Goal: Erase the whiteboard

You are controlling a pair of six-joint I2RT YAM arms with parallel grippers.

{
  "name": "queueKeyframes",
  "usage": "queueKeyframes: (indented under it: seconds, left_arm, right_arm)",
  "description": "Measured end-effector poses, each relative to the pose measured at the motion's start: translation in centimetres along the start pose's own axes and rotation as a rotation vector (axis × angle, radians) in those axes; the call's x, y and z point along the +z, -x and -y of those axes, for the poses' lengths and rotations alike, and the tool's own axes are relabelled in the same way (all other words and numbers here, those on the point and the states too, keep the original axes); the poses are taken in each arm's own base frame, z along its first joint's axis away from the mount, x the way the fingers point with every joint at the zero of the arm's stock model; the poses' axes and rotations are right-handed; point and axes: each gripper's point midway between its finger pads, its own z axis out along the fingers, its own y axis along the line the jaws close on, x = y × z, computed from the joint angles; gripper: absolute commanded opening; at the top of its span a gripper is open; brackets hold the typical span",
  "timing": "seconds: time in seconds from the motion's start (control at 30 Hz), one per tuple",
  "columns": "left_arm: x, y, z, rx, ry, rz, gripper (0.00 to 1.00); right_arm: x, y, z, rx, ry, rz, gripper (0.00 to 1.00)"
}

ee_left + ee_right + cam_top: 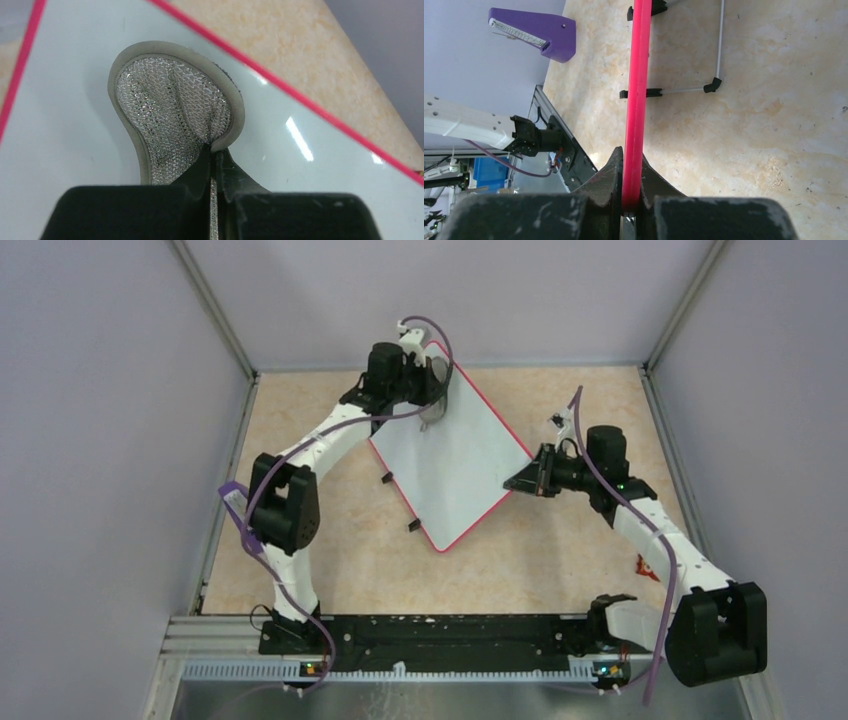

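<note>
The whiteboard (450, 465) lies tilted in the middle of the table, white with a red-pink rim and two small black feet on its left edge. Its surface looks blank. My left gripper (437, 390) is at the board's far corner, shut on a grey mesh wiping pad (175, 110) that presses on the board (65, 125). My right gripper (518, 482) is shut on the board's right rim (636, 90), seen edge-on between the fingers in the right wrist view. The board's wire stand (719, 50) shows beneath it.
Grey walls enclose the beige table (560, 560). A small red object (645, 567) lies by the right arm. A purple part (536, 32) and the other arm's base (531, 137) show in the right wrist view.
</note>
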Motion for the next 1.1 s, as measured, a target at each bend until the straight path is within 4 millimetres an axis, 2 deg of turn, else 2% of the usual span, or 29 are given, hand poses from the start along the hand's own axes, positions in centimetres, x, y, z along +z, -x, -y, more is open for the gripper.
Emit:
queueKeyframes:
  seconds: [0.07,0.13,0.17,0.33,0.37,0.43,0.5,0.6,0.83,0.9,0.97,1.1]
  left_arm:
    - [-1.3,-2.0,-0.2,-0.029,0.012,-0.031,0.00]
    - [-2.4,-3.9,-1.6,-0.080,0.031,-0.057,0.00]
    - [-2.8,-4.7,-2.8,-0.114,0.047,-0.070,0.00]
    - [-6.6,-9.3,-12.4,-0.324,0.234,-0.134,0.00]
    - [-7.5,-10.6,-13.8,-0.357,0.273,-0.149,0.00]
    - [-8.5,-13.2,-14.6,-0.403,0.308,-0.185,0.00]
    - [-9.1,-14.9,-13.8,-0.420,0.309,-0.207,0.00]
    - [-9.6,-14.8,-11.5,-0.393,0.293,-0.202,0.00]
    - [-8.7,-12.5,-1.9,-0.245,0.158,-0.161,0.00]
    - [-9.1,-12.3,-0.1,-0.218,0.132,-0.152,0.00]
    - [-10.0,-11.9,0.5,-0.202,0.137,-0.134,0.00]
    - [-12.5,-10.7,-0.3,-0.185,0.207,-0.086,0.00]
  right_arm:
    - [0.0,0.0,-0.1,0.000,0.001,0.000,0.00]
    - [0.0,0.1,-0.1,0.003,0.001,0.001,0.00]
    - [0.1,0.1,-0.2,0.004,0.002,0.002,0.00]
    - [0.5,0.5,0.1,0.004,0.005,0.002,0.00]
    - [0.6,0.6,0.1,0.003,0.008,0.001,0.00]
    - [0.8,0.9,0.1,0.002,0.012,-0.001,0.00]
    - [1.0,1.1,0.0,0.002,0.017,-0.004,0.00]
    - [1.2,1.5,0.1,-0.005,0.017,-0.009,0.00]
    - [1.9,2.3,0.4,-0.013,0.020,-0.026,0.00]
    - [2.0,2.5,0.4,-0.010,0.017,-0.029,0.00]
    - [2.1,2.7,0.4,-0.009,0.012,-0.032,0.00]
    - [2.6,3.2,0.7,-0.003,0.002,-0.041,0.00]
